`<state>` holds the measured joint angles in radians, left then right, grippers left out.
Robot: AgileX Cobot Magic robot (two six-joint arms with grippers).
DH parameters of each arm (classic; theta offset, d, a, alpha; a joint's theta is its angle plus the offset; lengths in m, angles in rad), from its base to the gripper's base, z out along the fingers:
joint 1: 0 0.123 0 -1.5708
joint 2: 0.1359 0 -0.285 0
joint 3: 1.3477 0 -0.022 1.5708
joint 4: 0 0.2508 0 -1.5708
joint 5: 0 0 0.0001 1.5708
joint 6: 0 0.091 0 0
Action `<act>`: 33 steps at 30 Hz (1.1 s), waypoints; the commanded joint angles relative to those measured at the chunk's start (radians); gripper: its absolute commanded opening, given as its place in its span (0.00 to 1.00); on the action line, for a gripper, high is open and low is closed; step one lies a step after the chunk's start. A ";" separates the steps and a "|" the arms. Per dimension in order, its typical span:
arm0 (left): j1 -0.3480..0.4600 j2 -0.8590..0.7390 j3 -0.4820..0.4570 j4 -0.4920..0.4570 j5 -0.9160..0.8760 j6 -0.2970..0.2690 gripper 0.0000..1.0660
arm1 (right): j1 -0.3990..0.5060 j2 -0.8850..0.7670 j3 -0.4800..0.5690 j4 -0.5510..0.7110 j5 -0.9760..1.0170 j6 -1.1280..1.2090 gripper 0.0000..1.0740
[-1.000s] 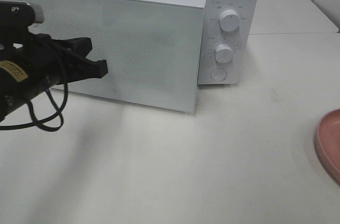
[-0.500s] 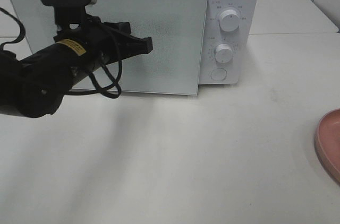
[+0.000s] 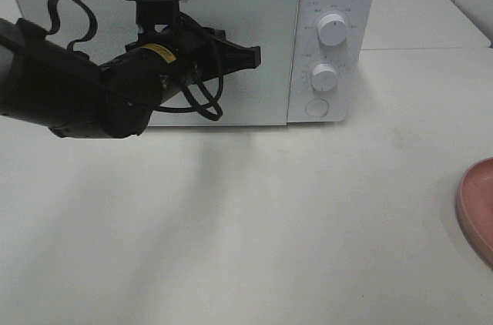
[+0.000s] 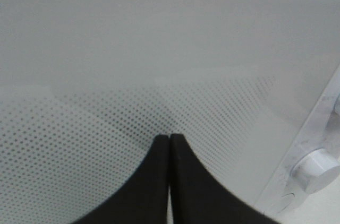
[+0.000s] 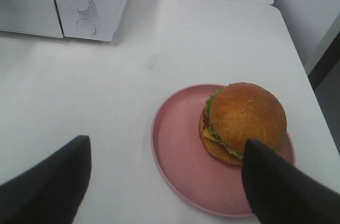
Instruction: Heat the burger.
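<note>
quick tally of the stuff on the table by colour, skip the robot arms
White: 1, the microwave
Pink: 1, the plate
Golden-brown with green, red and yellow layers: 1, the burger sitting on the plate
Total: 3

a white microwave (image 3: 231, 40) stands at the back of a white table (image 3: 308, 232), its door (image 3: 262, 102) flush with the body and its glass front covered in a fine dot pattern. two round white knobs (image 3: 332, 29) sit one above the other on the control panel at its right side, with a round button (image 3: 316, 108) below them. a pink plate (image 5: 180, 149) lies near the table's right edge, well apart from the microwave.
</note>
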<state>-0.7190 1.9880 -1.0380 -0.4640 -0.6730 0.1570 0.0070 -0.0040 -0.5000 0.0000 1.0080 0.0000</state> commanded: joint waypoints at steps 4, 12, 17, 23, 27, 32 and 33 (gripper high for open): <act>0.035 0.031 -0.110 -0.136 0.000 0.088 0.00 | -0.005 -0.026 0.002 0.000 -0.015 -0.009 0.71; 0.001 -0.019 -0.092 -0.128 0.211 0.169 0.10 | -0.005 -0.026 0.002 0.000 -0.015 -0.008 0.71; -0.026 -0.072 -0.082 -0.128 0.483 0.246 0.69 | -0.005 -0.026 0.002 0.000 -0.015 -0.008 0.71; -0.021 -0.118 -0.082 -0.111 0.832 0.246 0.94 | -0.005 -0.026 0.002 0.000 -0.015 -0.007 0.71; -0.021 -0.147 -0.082 -0.067 1.058 0.246 0.94 | -0.005 -0.026 0.002 0.000 -0.015 -0.007 0.71; -0.008 -0.172 -0.087 0.007 1.242 0.239 0.94 | -0.005 -0.026 0.002 0.000 -0.015 -0.007 0.71; 0.017 -0.193 -0.087 0.031 1.366 0.204 0.94 | -0.005 -0.026 0.002 0.000 -0.015 -0.006 0.71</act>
<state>-0.7300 1.8270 -1.1240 -0.4750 0.5280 0.3960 0.0070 -0.0040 -0.5000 0.0000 1.0080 0.0000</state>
